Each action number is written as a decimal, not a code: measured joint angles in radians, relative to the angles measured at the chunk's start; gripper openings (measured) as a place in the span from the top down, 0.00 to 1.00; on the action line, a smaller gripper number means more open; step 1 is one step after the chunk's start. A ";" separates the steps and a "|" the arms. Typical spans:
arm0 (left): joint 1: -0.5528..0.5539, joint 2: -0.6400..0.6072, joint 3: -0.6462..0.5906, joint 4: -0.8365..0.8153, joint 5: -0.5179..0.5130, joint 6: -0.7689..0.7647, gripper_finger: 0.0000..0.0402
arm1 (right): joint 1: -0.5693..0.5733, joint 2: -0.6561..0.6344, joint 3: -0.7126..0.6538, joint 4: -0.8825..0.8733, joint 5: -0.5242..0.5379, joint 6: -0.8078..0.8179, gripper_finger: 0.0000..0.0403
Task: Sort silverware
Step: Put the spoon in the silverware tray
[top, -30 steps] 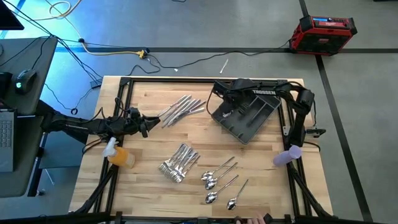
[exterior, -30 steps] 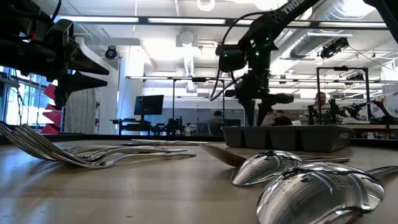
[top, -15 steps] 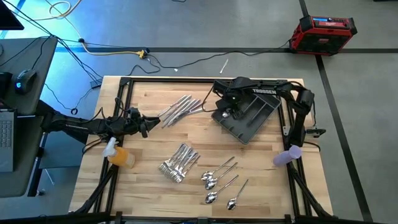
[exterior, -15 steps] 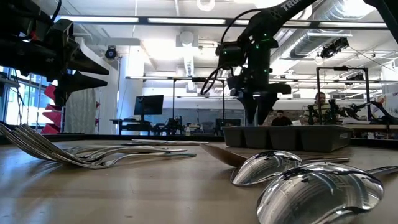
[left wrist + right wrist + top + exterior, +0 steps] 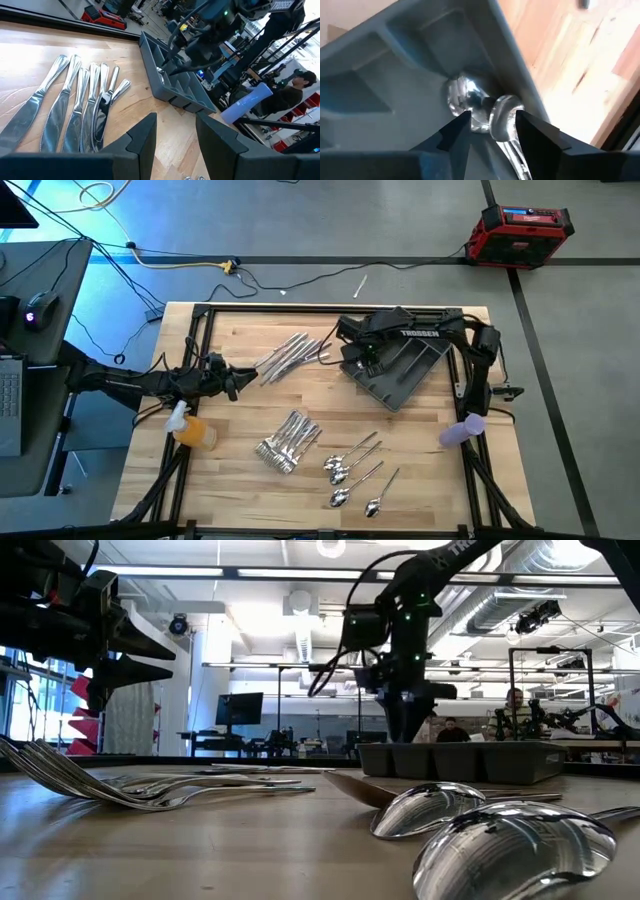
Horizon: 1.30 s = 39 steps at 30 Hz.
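Observation:
A dark grey compartmented tray [image 5: 405,370] sits slantwise at the table's far right. My right gripper [image 5: 362,360] hangs open over the tray's left end. In the right wrist view [image 5: 492,127] two spoon bowls [image 5: 465,95] lie in a compartment just past its fingers. Knives [image 5: 290,355] lie fanned at the far middle, forks [image 5: 285,442] are heaped at the near middle, and a few spoons [image 5: 355,470] lie near them. My left gripper [image 5: 238,380] is open, above the table left of the knives [image 5: 75,110].
An orange object [image 5: 195,432] sits by the left arm's base and a purple one [image 5: 462,430] by the right arm's. Black frame rails [image 5: 200,330] edge the table. Bare wood lies between the knives and forks. People [image 5: 450,730] sit in the room beyond.
My right gripper has shifted slightly toward the table's left over the tray's left end and has turned about. The silverware on the table has stayed in place.

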 joint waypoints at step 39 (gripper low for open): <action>0.000 0.000 0.000 -0.001 -0.005 0.001 0.70 | 0.078 0.022 0.069 -0.204 0.208 -0.612 1.00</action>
